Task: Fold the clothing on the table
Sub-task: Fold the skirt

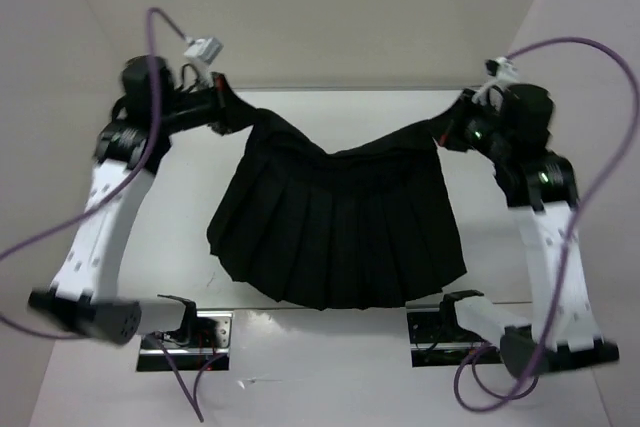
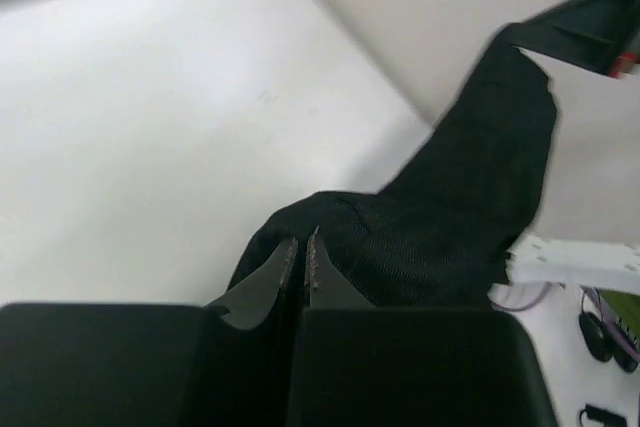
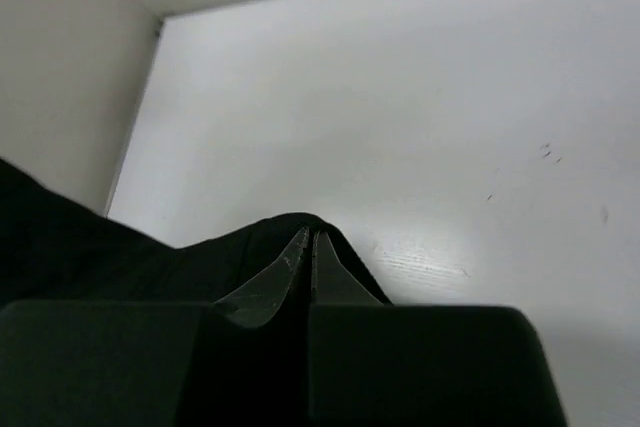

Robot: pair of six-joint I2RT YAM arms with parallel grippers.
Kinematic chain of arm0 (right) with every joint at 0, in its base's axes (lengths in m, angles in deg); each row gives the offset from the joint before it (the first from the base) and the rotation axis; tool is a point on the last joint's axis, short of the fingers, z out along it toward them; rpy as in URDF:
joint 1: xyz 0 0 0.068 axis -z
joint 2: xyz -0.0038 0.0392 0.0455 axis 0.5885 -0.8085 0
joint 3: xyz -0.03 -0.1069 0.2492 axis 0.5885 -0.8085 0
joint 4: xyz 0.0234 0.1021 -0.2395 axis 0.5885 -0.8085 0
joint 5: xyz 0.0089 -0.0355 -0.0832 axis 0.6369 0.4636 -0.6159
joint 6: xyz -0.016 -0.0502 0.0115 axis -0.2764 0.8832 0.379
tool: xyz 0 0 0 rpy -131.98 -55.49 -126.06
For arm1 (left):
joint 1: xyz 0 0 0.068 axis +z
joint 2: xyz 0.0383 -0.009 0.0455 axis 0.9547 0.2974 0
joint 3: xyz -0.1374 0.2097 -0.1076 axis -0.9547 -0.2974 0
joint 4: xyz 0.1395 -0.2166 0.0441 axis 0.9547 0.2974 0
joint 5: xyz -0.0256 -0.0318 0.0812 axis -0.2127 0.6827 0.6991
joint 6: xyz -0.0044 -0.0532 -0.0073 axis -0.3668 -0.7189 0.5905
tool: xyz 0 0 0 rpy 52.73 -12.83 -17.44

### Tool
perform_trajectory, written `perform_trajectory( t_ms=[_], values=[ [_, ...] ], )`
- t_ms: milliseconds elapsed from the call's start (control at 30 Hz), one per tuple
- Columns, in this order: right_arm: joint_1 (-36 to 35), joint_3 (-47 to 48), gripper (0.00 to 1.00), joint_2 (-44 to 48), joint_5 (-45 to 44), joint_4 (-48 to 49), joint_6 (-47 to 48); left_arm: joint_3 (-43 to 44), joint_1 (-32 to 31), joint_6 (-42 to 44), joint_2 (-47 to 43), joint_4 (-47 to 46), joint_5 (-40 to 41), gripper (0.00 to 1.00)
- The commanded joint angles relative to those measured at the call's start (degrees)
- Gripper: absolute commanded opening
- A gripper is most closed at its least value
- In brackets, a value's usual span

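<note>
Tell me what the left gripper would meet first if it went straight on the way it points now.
The soft black fabric garment itself: the left gripper is shut on a fold covering its tips. Past that fold, probably the glossy white tabletop, though depth is unclear.

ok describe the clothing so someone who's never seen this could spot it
Above the white table, over its middle, hangs the clothing: a black pleated garment, its far corners pinched by the left hand and right hand. It is the only soft fabric in view.
</note>
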Motion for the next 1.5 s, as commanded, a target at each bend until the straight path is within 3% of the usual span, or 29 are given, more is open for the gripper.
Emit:
perform_trajectory(
  t_ms=[0, 100, 167, 233, 400, 533, 567, 667, 800, 967, 1067, 1167, 1267, 1467],
  values=[
    [-0.13, -0.77, 0.00, -14.74, 4.34, 8.28, -2.27, 3.29, 2.17, 1.85, 17.25, 0.72, 3.46, 0.00],
    [0.48, 3.45, 0.00, -20.74, 2.69, 10.75, -2.89, 11.47, 3.57, 1.85, 29.56, 2.21, 1.80, 0.00],
    [1.18, 9.25, 0.00, -24.97, 1.63, 11.89, -2.89, 23.06, 5.16, 1.85, 36.58, 4.66, -0.66, 0.00],
    [1.71, 14.96, 0.00, -26.29, 1.02, 12.50, -2.89, 33.06, 6.03, -0.16, 39.59, 5.29, -2.07, 0.00],
    [1.71, 22.88, 0.00, -25.60, -1.97, 11.81, -2.19, 40.59, 7.88, -0.17, 38.03, 6.79, -2.60, 0.00],
    [2.24, 16.75, 0.00, -21.12, -2.50, 11.98, -1.66, 30.61, 7.89, -1.58, 29.18, 0.75, -3.83, 0.00],
    [2.24, 15.00, 0.00, -20.59, -2.50, 11.98, -1.66, 23.79, 7.89, -2.19, 27.76, -0.32, -3.83, 0.00],
    [2.24, 5.34, 0.00, -19.01, -0.05, 9.62, -1.13, 13.65, 7.89, -1.67, 23.53, -1.64, -4.36, 0.00],
    [2.24, -14.49, 0.00, -14.28, 4.25, 8.56, -4.64, -9.51, 6.05, -1.15, 18.79, -3.14, -3.05, 0.00],
    [-5.38, -24.48, 0.00, -8.99, 4.54, -1.61, -6.85, -28.18, 4.72, -1.14, 10.62, -2.10, -2.51, 0.00],
    [-6.81, -24.48, 0.00, -5.57, 3.13, -14.61, -6.32, -32.60, 4.20, 0.08, 4.91, 2.73, -1.82, 0.00],
    [-6.81, -24.48, 0.00, -3.89, 3.12, -18.16, -6.32, -32.62, 4.20, -0.43, 1.73, 5.20, 0.12, 0.00],
    [-6.81, -23.35, 0.00, -5.19, 0.85, -18.17, -6.32, -30.60, 4.20, -1.92, 2.86, 3.72, 1.44, 0.00],
    [-6.81, -23.34, 0.00, -12.75, -7.25, -10.44, -8.42, -24.81, 4.20, -5.27, 14.01, -4.19, 3.20, 0.00]
  ],
)
